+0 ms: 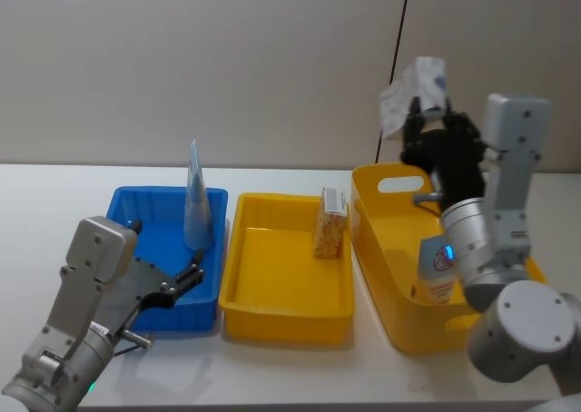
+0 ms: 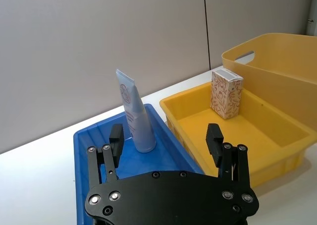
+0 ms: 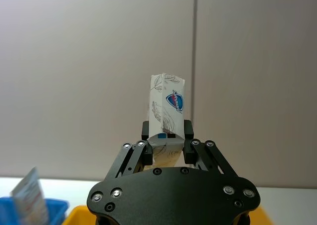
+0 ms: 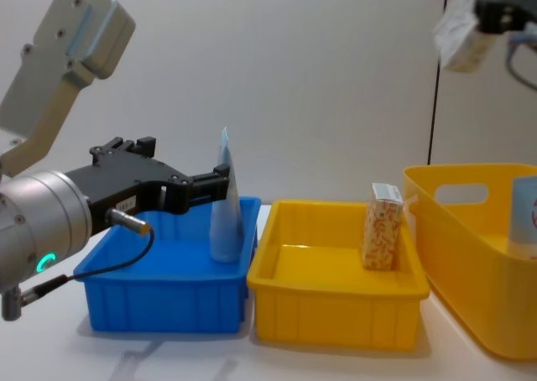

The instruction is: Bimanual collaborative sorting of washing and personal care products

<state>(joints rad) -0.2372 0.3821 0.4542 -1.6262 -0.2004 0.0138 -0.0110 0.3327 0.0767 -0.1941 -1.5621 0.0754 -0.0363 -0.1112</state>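
Note:
A pale blue squeeze tube (image 1: 195, 205) (image 2: 134, 117) (image 4: 225, 206) stands upright at the back of the blue bin (image 1: 150, 230). My left gripper (image 1: 192, 276) (image 2: 165, 138) (image 4: 214, 184) hovers open over the bin's front, just short of the tube. An orange-patterned carton (image 1: 330, 223) (image 2: 226, 93) (image 4: 382, 227) stands in the shallow yellow tray (image 1: 272, 312). High above the tall yellow basket (image 1: 386, 276), my right gripper (image 1: 427, 112) (image 3: 167, 133) (image 4: 495, 7) is shut on a whitish-blue carton (image 1: 416, 93) (image 3: 167, 111) (image 4: 461, 37). Another pale blue tube (image 1: 438, 267) (image 4: 524, 217) with a red logo stands inside the basket.
The three containers stand side by side on a white table (image 1: 54, 203), blue at left, tray in the middle, basket (image 2: 277, 71) at right. A grey wall with a dark vertical seam (image 1: 399, 31) rises behind. Bare tabletop lies left of the blue bin and along the front edge.

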